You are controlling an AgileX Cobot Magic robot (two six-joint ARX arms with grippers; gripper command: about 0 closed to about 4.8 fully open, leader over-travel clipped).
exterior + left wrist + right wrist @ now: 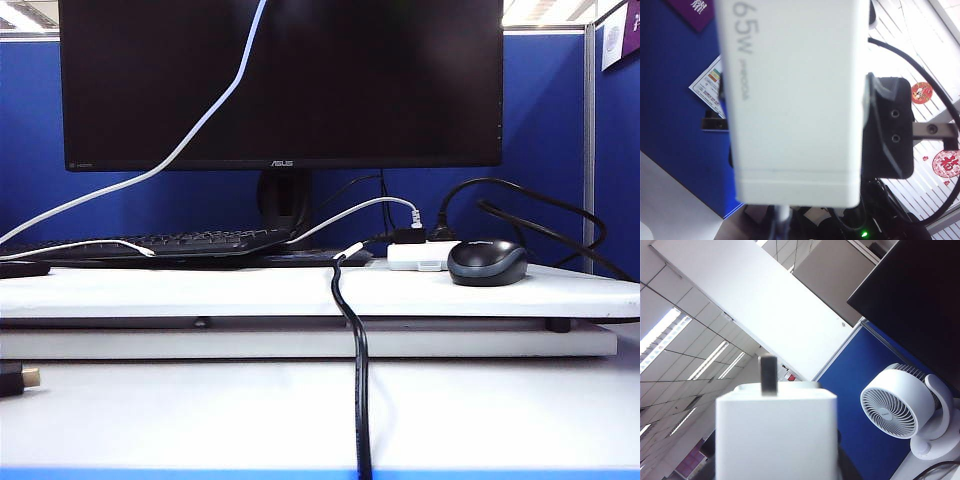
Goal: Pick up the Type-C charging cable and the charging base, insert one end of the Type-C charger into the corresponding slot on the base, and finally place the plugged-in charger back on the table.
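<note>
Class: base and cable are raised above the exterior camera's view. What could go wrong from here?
1. The cable runs from the table up across the monitor; a snag there could tug its raised end.
2. Only one finger shows on the base's edge, seemingly the right gripper's; the base might slip. The left gripper, shut, is unseen.

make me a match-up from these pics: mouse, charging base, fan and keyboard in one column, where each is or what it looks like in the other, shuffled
1 mouse
2 charging base
3 fan
4 keyboard

a white, printed 65W
b under the monitor's left half
c beside the small white box with black plugs
d white grille, in front of the blue partition

Pairs: 1-c, 2-a, 3-d, 4-b

Neither hand shows in the exterior view; the left hand is shut, and the right hand appears to carry the base.
</note>
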